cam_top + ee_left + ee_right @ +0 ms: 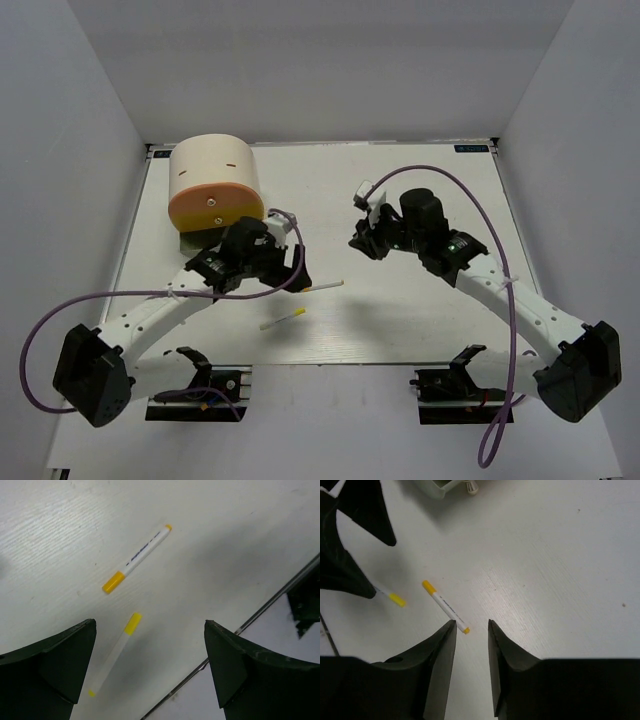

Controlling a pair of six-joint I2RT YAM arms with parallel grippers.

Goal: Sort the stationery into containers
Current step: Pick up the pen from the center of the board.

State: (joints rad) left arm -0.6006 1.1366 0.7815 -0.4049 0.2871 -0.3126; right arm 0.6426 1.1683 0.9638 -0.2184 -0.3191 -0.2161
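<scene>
Two thin white highlighters with yellow ends lie on the white table, one (322, 287) just right of my left gripper (296, 268), the other (283, 319) nearer the front edge. In the left wrist view one highlighter (114, 653) lies under the gap of my open, empty left gripper (150, 625), towards its left finger; the other highlighter (137, 558) lies beyond. My right gripper (472, 624) is open with a narrow gap and empty, hovering just past the end of a highlighter (446, 607). The cream drum organiser (215, 180) stands at the back left. No eraser is in view.
The organiser's pulled-out drawer corner with a white knob (471, 486) shows at the top of the right wrist view. The left gripper's black fingers (350, 555) partly cover the second highlighter (395, 599) there. The table's front edge (260, 610) runs close to the left gripper.
</scene>
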